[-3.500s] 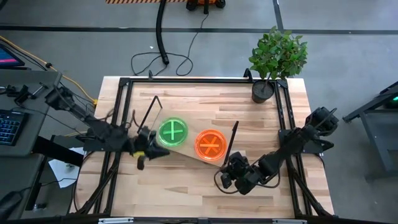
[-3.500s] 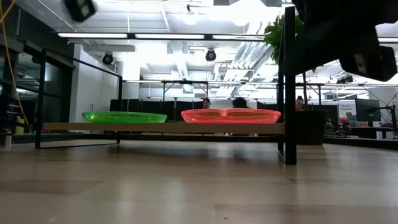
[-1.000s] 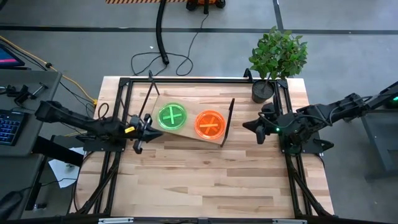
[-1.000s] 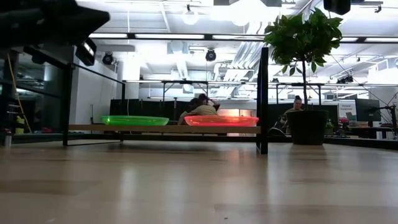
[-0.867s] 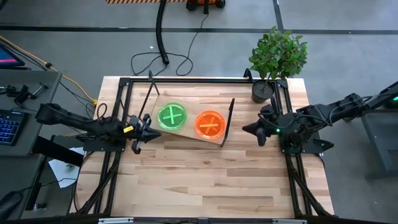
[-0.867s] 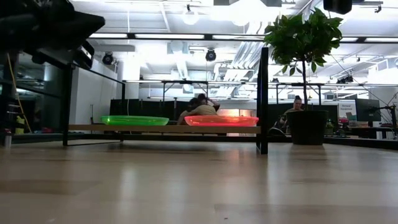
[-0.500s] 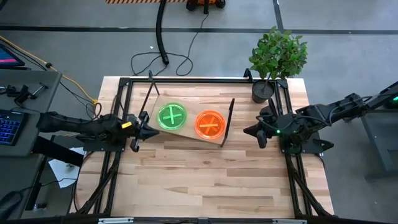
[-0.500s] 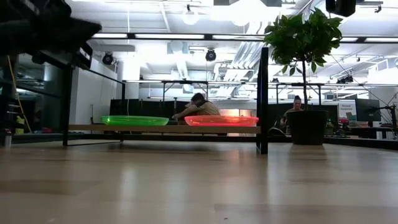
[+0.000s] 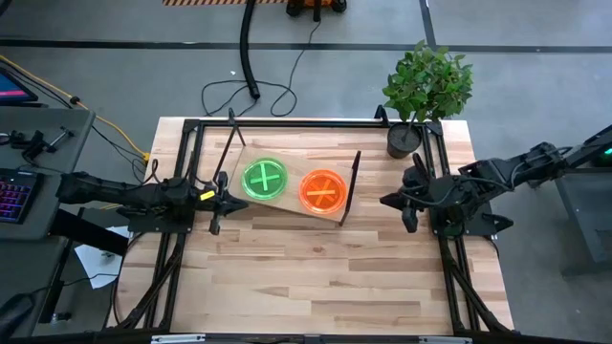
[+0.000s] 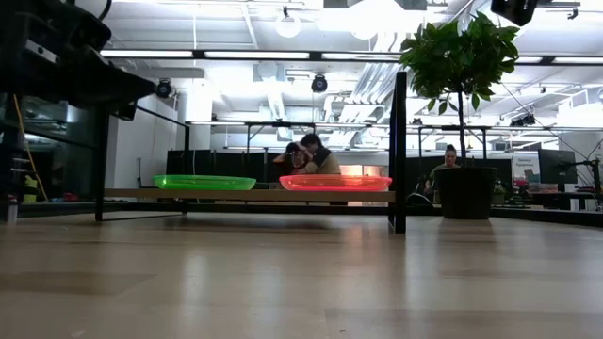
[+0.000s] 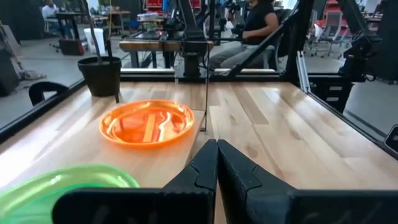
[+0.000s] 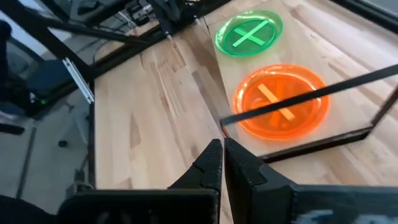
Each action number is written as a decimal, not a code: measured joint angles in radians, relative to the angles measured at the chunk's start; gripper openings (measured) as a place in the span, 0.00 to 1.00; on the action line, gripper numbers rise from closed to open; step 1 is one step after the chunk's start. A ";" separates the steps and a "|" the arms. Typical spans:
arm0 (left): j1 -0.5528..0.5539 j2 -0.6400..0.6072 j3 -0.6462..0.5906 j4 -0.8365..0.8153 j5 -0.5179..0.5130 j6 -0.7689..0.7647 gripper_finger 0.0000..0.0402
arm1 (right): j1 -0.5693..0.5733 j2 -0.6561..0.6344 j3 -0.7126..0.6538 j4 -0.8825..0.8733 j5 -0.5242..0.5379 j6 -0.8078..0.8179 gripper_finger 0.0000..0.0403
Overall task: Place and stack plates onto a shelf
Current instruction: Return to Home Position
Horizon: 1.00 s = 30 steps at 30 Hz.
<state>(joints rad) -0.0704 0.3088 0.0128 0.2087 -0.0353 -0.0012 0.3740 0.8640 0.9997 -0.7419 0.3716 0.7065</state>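
A green plate (image 9: 265, 179) and an orange plate (image 9: 323, 191) lie side by side on the light-wood shelf (image 9: 291, 204), which stands on the table between two black end frames. The low view shows the green plate (image 10: 203, 182) and the orange plate (image 10: 334, 182) resting flat on the board. My left gripper (image 9: 227, 199) hovers shut just off the shelf's left end; its wrist view shows the fingers (image 11: 217, 163) closed, the orange plate (image 11: 147, 122) ahead. My right gripper (image 9: 386, 202) hangs shut to the right of the shelf (image 12: 219, 155).
A potted plant (image 9: 424, 91) stands at the table's far right corner. A black metal frame (image 9: 287, 122) runs round the tabletop. Bare wood lies toward the near edge (image 9: 316, 287). People sit in the room beyond (image 10: 311, 155).
The left arm has moved a little toward the table's far edge, and the right arm has eased slightly toward the right edge. The shelf and both plates have moved toward the table's far edge.
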 joint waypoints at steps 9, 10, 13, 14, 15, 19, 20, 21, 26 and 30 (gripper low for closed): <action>0.000 0.000 0.000 -0.004 -0.002 -0.021 0.00 | 0.147 -0.134 -0.067 -0.016 0.150 -0.008 0.00; 0.000 0.000 0.000 -0.004 -0.002 -0.021 0.00 | 0.164 -0.163 -0.112 0.048 0.151 -0.008 0.00; 0.000 -0.001 0.000 -0.004 -0.002 -0.022 0.00 | 0.208 -0.249 -0.285 0.291 0.150 -0.010 0.00; 0.000 -0.005 0.000 -0.004 -0.002 -0.021 0.00 | 0.219 -0.271 -0.345 0.375 0.151 -0.017 0.00; 0.000 -0.009 0.000 -0.004 -0.002 -0.021 0.00 | 0.227 -0.289 -0.398 0.458 0.150 -0.037 0.00; 0.000 -0.045 0.000 -0.029 -0.002 -0.022 0.00 | 0.202 -0.332 -0.558 0.736 0.178 -0.171 0.00; 0.000 -0.059 0.000 -0.041 -0.002 -0.022 0.00 | 0.182 -0.339 -0.584 0.777 0.178 -0.202 0.00; 0.000 -0.076 0.000 -0.059 -0.002 -0.022 0.00 | 0.160 -0.347 -0.607 0.801 0.169 -0.225 0.00; -0.001 -0.167 0.000 -0.158 0.000 -0.022 0.00 | 0.046 -0.404 -0.689 0.823 0.028 -0.266 0.00; 0.000 -0.218 -0.001 -0.199 0.000 -0.022 0.00 | -0.006 -0.475 -0.772 0.832 -0.033 -0.301 0.00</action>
<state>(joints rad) -0.0708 0.0905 0.0120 0.0101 -0.0349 -0.0231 0.3683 0.3889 0.2282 0.0901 0.3384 0.4053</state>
